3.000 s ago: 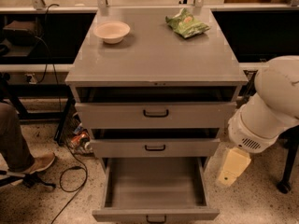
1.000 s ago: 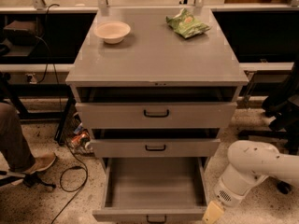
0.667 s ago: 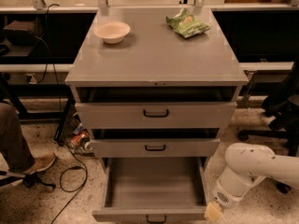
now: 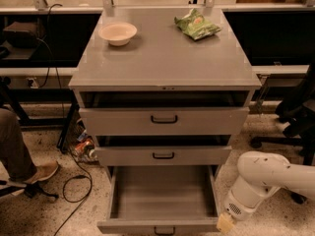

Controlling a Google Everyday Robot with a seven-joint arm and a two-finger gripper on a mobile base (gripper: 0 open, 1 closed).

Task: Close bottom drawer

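The bottom drawer (image 4: 162, 196) of the grey cabinet is pulled far out, an empty shallow grey tray with its flat front and small black handle (image 4: 164, 231) at the picture's lower edge. My gripper (image 4: 225, 223) hangs from the white arm (image 4: 266, 178) at the lower right. It sits at the right end of the drawer's front, close to or touching its corner. The middle drawer (image 4: 162, 155) and the top drawer (image 4: 163, 119) stand slightly out.
A pale bowl (image 4: 117, 33) and a green snack bag (image 4: 197, 25) lie on the cabinet top (image 4: 162, 58). A person's leg and shoe (image 4: 29, 173) are at the left, with cables (image 4: 74, 181) on the floor. A black chair base (image 4: 290, 127) stands at the right.
The arm has come down from beside the middle drawer to the floor-level right front corner of the bottom drawer. The drawer itself has not visibly moved.
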